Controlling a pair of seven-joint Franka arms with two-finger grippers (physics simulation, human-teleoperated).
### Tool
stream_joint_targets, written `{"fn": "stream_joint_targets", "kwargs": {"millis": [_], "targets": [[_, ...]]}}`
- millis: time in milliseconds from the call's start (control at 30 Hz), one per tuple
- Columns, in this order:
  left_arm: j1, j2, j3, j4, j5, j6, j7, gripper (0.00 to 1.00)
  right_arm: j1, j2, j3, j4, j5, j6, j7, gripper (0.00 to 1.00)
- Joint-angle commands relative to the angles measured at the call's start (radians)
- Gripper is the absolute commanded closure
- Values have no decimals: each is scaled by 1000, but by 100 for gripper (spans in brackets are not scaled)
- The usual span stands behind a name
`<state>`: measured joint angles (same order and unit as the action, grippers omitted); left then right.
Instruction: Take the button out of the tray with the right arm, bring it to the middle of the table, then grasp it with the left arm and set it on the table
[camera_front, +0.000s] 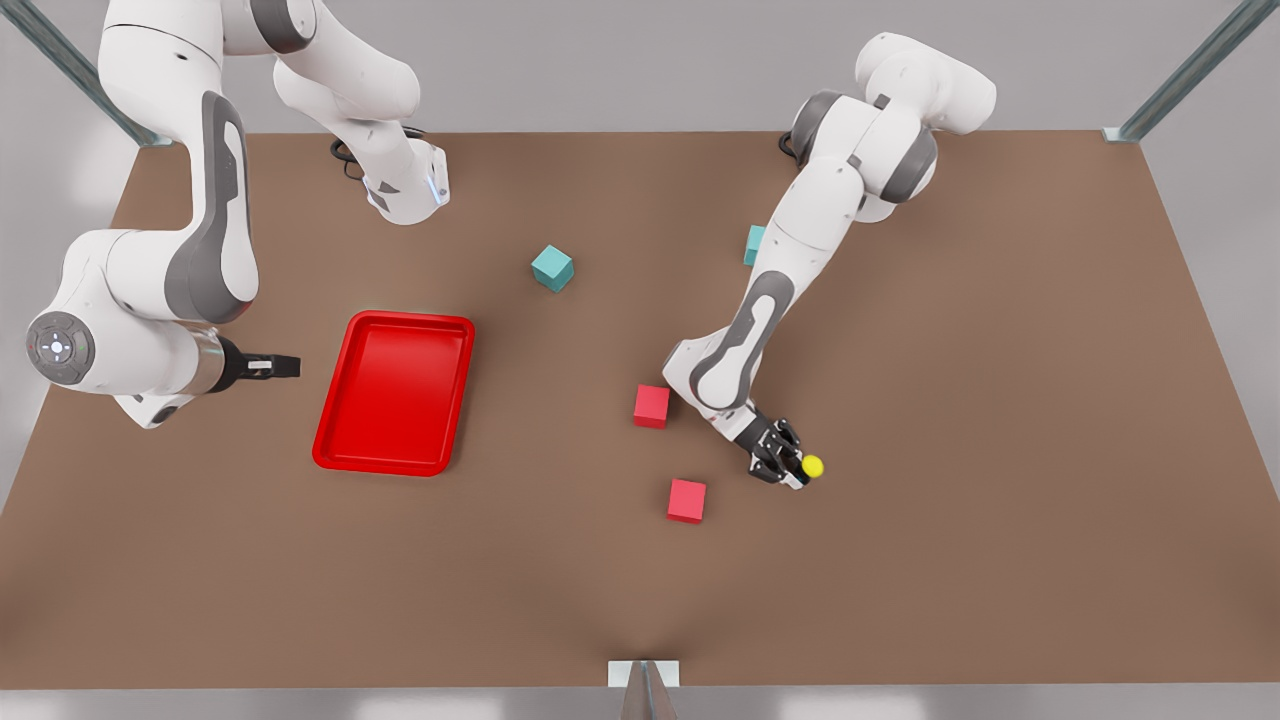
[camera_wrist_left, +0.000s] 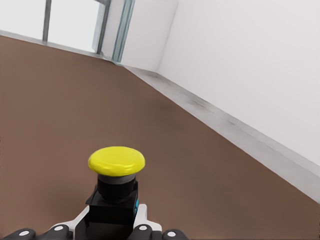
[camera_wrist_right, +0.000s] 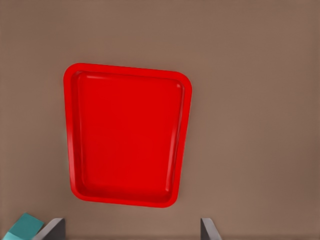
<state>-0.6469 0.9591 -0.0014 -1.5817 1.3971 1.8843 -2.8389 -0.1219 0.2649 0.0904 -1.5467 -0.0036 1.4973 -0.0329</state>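
The left gripper (camera_front: 790, 462), lower right of centre in the front view, is pinching the tiny yellow-capped push-button on its grey-black boxy body (camera_front: 811, 466) between its fingers (camera_wrist_left: 142, 229), low over the matte brown bench (camera_front: 1000, 400). The shallow glossy red tray (camera_front: 395, 392) is lying bare. The right gripper (camera_front: 285, 367), fingers spread, is waiting at the left edge. Judging by this, only the set-down is left.

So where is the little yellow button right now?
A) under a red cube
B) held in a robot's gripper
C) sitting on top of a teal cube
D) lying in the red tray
B: the left gripper is shut on the button, low over the table; the tray has nothing in it.
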Motion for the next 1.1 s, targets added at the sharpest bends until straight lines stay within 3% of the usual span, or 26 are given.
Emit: {"fn": "stream_joint_targets", "kwargs": {"millis": [0,100,133,233,267,1067], "targets": [[-2,0,0,0,13,-4,-46,66,1,-1,0,0,1,0,8,0],[-3,1,1,0,13,-4,-45,64,2,-3,0,0,1,-2,8,0],[-3,1,0,0,13,-4,-45,58,4,-3,0,0,1,-2,8,0],[-5,0,1,0,16,-4,-39,7,5,-4,0,0,1,-3,8,0],[-5,0,1,0,16,-10,-33,0,5,-4,0,0,1,-3,8,0],[-3,-117,-3,-67,8,-57,108,0,4,-1,0,0,1,-8,8,0]]}}
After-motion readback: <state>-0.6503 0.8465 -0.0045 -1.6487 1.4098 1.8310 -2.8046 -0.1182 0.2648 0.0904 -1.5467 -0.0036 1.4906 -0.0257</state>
